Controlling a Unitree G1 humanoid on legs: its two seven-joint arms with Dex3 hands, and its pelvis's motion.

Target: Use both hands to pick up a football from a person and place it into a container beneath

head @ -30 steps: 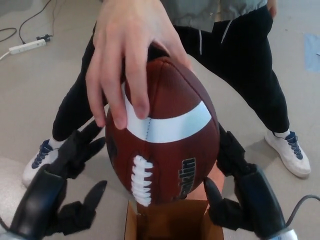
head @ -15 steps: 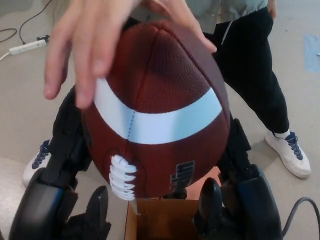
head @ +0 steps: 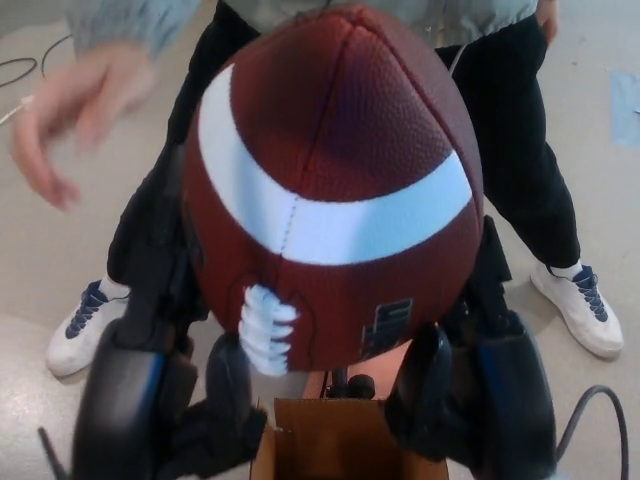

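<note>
A brown football (head: pixel 335 190) with a white stripe and white laces fills the middle of the head view, close to the camera. My left hand (head: pixel 185 330) presses its left side and my right hand (head: pixel 470 340) presses its right side, so both hands hold it between them, spread open. Directly below the ball sits an open cardboard box (head: pixel 340 440), of which only the top opening shows. The person's hand (head: pixel 75 110) is off the ball, blurred at the upper left.
The person stands right behind the ball, with black trousers (head: pixel 530 150) and white shoes (head: pixel 585 305) on the floor. A white power strip and cables (head: pixel 15 105) lie at the far left. A black cable (head: pixel 590 410) curls at the lower right.
The person's hand has let go of the football and pulled away to the upper left. My two hands pressed in on the ball and raised it toward the camera.
</note>
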